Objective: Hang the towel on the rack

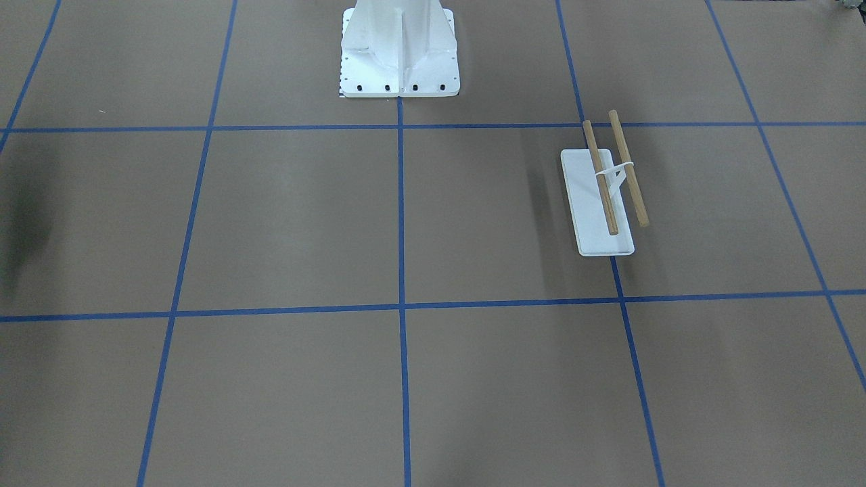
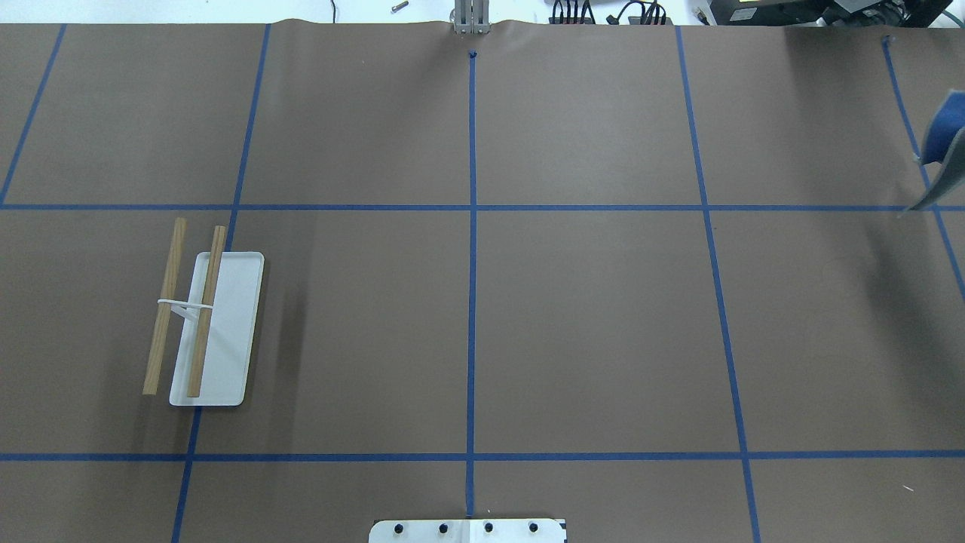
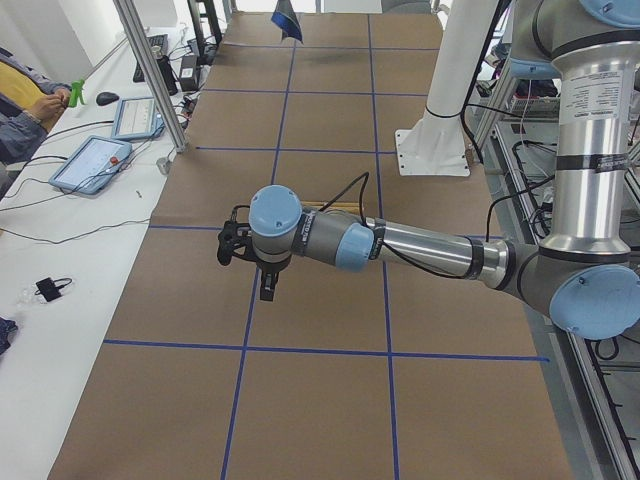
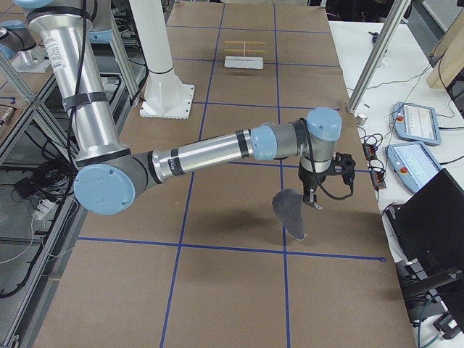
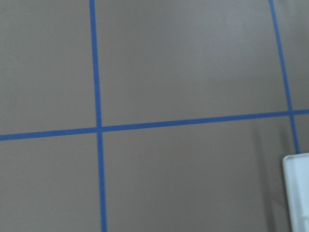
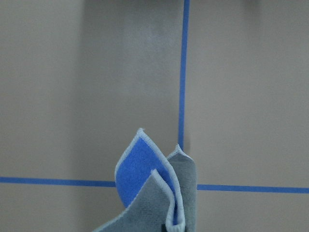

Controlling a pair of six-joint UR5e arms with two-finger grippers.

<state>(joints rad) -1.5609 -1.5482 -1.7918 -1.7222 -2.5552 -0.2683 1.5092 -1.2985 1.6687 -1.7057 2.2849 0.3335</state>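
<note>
Your towel (image 4: 290,214) hangs just beneath the right tool (image 4: 313,202), off the tabletop (image 4: 217,290). That tool is closed on it, but you cannot tell whether the left tool (image 3: 266,290) is closed.

1. Tabletop (image 2: 588,324): brown, divided into a grid by blue tape lines (image 2: 472,302).
2. Rack (image 2: 230,324): left side, two wooden rods (image 2: 164,305) parallel over a white base.
3. Towel (image 2: 946,132): right edge, partly cut off, blue and grey faces showing, well apart from the rack.
4. White bolted plate (image 2: 467,532): bottom centre.

Light even and diffuse from above; brown table (image 1: 304,223) reads matte. Shadows soft-edged: narrow streak beside rack (image 1: 585,216), broad dark smear at front view's left edge. Fixed views sharp; left wrist view slightly soft; towel (image 6: 140,174) stitching crisp
</note>
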